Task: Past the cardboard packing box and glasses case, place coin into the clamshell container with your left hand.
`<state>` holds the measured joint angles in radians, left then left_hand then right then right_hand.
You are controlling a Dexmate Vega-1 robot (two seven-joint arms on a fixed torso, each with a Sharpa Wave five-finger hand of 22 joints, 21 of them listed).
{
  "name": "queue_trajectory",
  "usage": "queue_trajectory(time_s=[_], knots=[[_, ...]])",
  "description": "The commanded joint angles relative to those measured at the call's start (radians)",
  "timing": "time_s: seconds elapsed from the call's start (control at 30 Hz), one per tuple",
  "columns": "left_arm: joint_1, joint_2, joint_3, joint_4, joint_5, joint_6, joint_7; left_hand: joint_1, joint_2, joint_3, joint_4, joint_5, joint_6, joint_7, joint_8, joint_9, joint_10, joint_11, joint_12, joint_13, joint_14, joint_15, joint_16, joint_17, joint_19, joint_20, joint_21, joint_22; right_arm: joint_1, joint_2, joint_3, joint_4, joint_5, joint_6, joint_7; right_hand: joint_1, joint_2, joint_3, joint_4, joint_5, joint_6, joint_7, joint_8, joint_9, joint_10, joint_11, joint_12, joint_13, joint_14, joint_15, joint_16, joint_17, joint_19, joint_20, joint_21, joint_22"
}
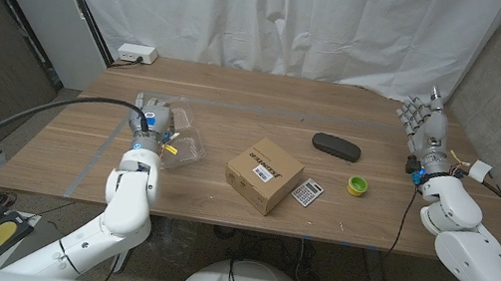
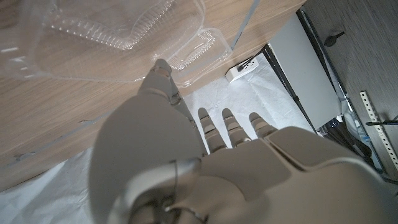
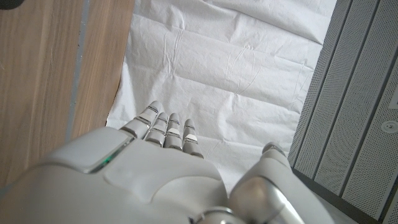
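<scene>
The left hand (image 1: 150, 123) is over the clear clamshell container (image 1: 173, 138) at the table's left side. In the left wrist view its fingers (image 2: 225, 127) reach out straight and apart, past the container's ribbed plastic (image 2: 124, 31), with nothing seen between them; the thumb (image 2: 163, 84) points toward the plastic. The coin cannot be made out in any view, so whether it lies in the container or under the hand cannot be told.

To the right of that hand, near the table's front edge, the cardboard packing box (image 1: 263, 174) sits with a barcode label on its top. A small grey calculator (image 1: 307, 191) lies just beside the box on its far-right side. Beyond them, further from the left hand, the dark glasses case (image 1: 336, 146) lies on the wooden table (image 1: 238, 93), and a yellow-green tape roll (image 1: 357, 186) sits near it toward the front.

The right hand (image 1: 426, 123) is raised at the table's far right edge, well apart from everything, its fingers (image 3: 168, 130) upright, extended and holding nothing. A white power strip (image 1: 136, 54) rests at the back left corner before the white curtain (image 1: 271, 13).
</scene>
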<state>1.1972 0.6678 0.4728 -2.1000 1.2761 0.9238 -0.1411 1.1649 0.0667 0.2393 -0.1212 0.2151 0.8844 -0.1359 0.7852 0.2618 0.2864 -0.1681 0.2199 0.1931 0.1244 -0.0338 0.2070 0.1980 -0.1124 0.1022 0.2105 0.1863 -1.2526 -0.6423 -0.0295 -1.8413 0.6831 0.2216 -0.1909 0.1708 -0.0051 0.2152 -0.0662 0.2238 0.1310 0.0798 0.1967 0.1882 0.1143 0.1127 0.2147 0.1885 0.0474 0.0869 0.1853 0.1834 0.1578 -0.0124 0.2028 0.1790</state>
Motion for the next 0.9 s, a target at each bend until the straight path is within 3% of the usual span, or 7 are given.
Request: queue_trajectory(time_s=[0.03,0.77,0.83,0.9], knots=[[-0.029,-0.025,0.023,0.027,0.002,-0.028,-0.046,0.001,-0.003,0.007,0.002,-0.001,0.157,0.077,0.003,0.007,-0.004,0.0,-0.004,0.004,-0.005,-0.051,-0.003,0.002,-0.006,0.003,0.0,0.0,-0.004,-0.003,0.005,-0.001,0.003,-0.004,0.0,0.0,0.014,0.0,0.0,0.007,0.009,0.0,0.002,0.003,0.008,0.003,0.003,0.001,0.005,-0.001,0.002,0.002,-0.001,0.001,-0.001,0.006],[-0.02,-0.041,0.037,0.065,-0.037,-0.03,-0.032,0.002,-0.002,0.012,0.002,-0.006,0.119,0.07,0.003,0.016,-0.029,0.008,-0.016,0.005,-0.015,-0.047,-0.005,0.003,-0.01,0.008,-0.002,0.0,-0.013,-0.007,0.008,-0.009,0.002,-0.014,-0.01,0.001,0.015,-0.001,-0.001,0.007,0.007,-0.001,0.001,0.003,0.007,0.003,0.002,0.001,0.005,0.0,0.002,0.002,-0.001,0.002,-0.001,0.006],[-0.021,-0.039,0.041,0.066,-0.038,-0.028,-0.033,0.003,0.0,0.015,0.002,-0.008,0.08,0.06,-0.011,0.012,-0.039,0.012,-0.018,0.005,-0.02,-0.045,-0.007,0.004,-0.011,0.009,-0.002,0.0,-0.015,-0.007,0.009,-0.01,0.002,-0.013,-0.01,0.001,0.016,-0.001,-0.001,0.007,0.008,-0.001,0.001,0.003,0.007,0.004,0.002,0.001,0.005,0.0,0.002,0.002,-0.002,0.002,-0.001,0.006],[-0.022,-0.037,0.042,0.065,-0.039,-0.025,-0.038,0.004,-0.012,0.017,-0.004,-0.011,0.034,0.058,-0.05,-0.022,-0.059,0.015,-0.022,0.006,-0.037,-0.032,-0.011,0.005,-0.014,0.01,-0.003,0.0,-0.016,-0.008,0.01,-0.011,0.001,-0.013,-0.012,0.001,0.016,-0.001,-0.001,0.007,0.008,-0.001,0.001,0.003,0.007,0.004,0.002,0.001,0.004,0.0,0.002,0.002,-0.002,0.002,-0.001,0.006]])
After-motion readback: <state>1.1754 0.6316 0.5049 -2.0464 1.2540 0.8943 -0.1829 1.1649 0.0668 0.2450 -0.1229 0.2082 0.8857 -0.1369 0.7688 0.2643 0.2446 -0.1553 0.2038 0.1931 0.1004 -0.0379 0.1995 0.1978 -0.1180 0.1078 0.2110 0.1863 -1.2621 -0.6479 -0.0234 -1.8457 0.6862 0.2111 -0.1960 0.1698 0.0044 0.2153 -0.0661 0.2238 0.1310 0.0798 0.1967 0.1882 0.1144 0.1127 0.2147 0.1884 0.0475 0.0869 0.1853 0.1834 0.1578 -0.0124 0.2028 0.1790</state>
